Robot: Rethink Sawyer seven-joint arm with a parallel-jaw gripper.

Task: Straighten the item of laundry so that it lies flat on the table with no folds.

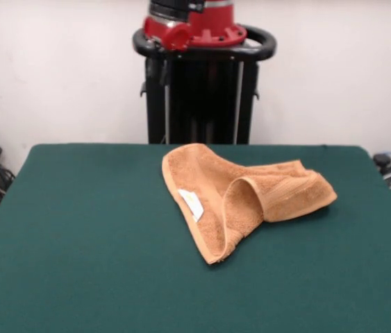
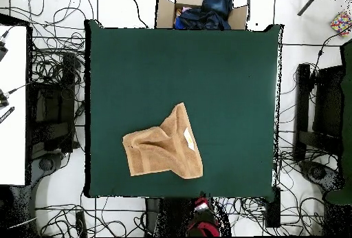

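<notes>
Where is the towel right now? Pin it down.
In the overhead view the towel lies crumpled on the green table, toward the bottom edge nearest the robot's base, slightly left of centre.

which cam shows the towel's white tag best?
Front view: the white tag sits clearly on the towel, beside the raised fold. Overhead shows it only as a pale patch near the towel's right edge.

crumpled towel [image 1: 240, 198], bare table [image 1: 77, 236] around
</notes>
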